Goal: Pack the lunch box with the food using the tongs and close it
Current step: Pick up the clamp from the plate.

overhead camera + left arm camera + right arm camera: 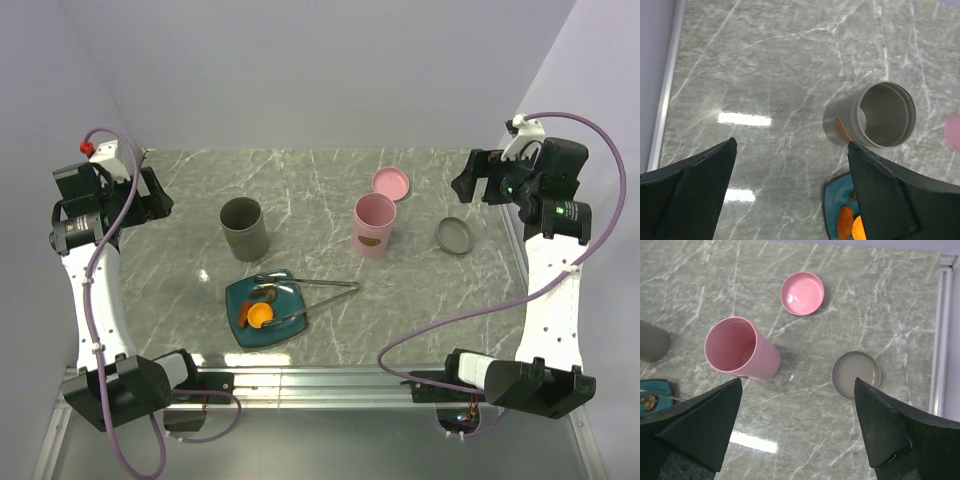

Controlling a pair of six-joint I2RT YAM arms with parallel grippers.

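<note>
Three pieces of food, a small round orange piece (260,314), a thinner orange-brown piece and a darker brown piece, lie on the teal square plate (240,296) near the front middle of the marbled table (320,170). The silver tongs (320,284) rest with their arms spread across the plate's rim, and their joined end points right onto the table. Just behind the plate an open grey cylindrical container (245,228) stands upright. To its right stands a pink one (373,225), also open and apparently empty. The pink lid (390,182) lies just behind the pink container, and the grey lid (455,236) lies off to its right, so each is apart from its container. Both of my arms are held back at the far corners of the table. My left pincer (791,145) is spread as wide as it goes, empty, high above the table to the left of the grey container. My right pincer (797,382) is equally wide and empty, looking down on the pink container and both lids. I judge that nothing is packed yet, so the step in hand is fetching the tongs. I cannot tell from here which container is meant as the lunch box. The next move calls for one pincer to come down over the tongs' joined end, where there is bare table around them. It must close on the thin metal without nudging the plate or sweeping the food off it.
</note>
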